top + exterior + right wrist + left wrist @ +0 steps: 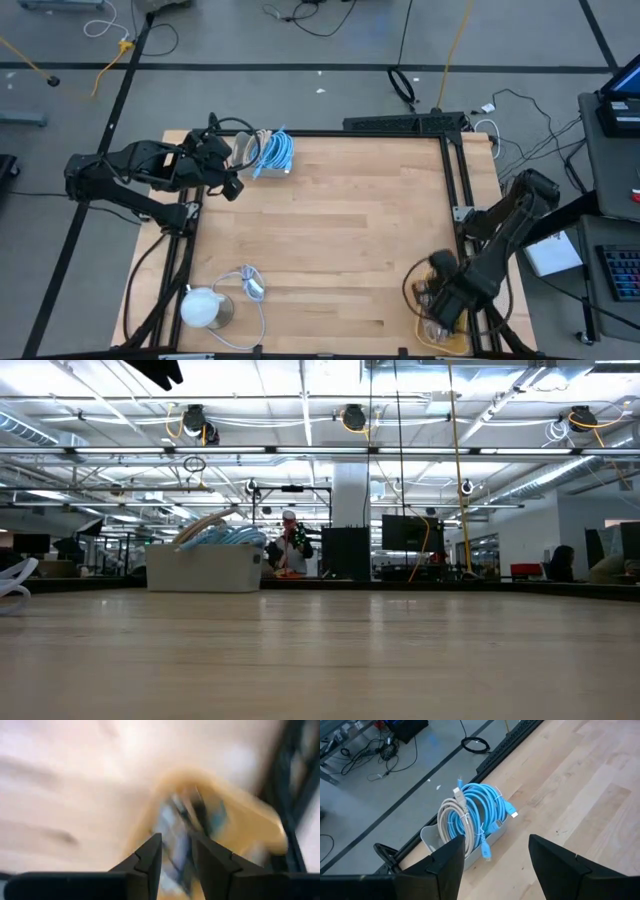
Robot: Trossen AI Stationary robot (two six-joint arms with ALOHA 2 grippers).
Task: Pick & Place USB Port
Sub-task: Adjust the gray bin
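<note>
My right gripper [441, 305] [176, 847] hangs over a yellow tray [447, 338] [250, 820] at the table's near right corner, pointing down. Its fingers stand a little apart. Between them shows a blurred heap of small blue, white and dark pieces [180, 820] lying in the tray. Which of them is the USB port I cannot tell. My left gripper [232, 185] [495, 845] waits open at the far left, above the table, with nothing between its fingers.
A white bin [262, 168] [432, 837] [205, 568] holding coiled blue and white cables [475, 810] stands at the far left, just beyond my left gripper. A white round object [203, 306] with a loose cable [250, 285] lies at the near left. Bare wood lies between.
</note>
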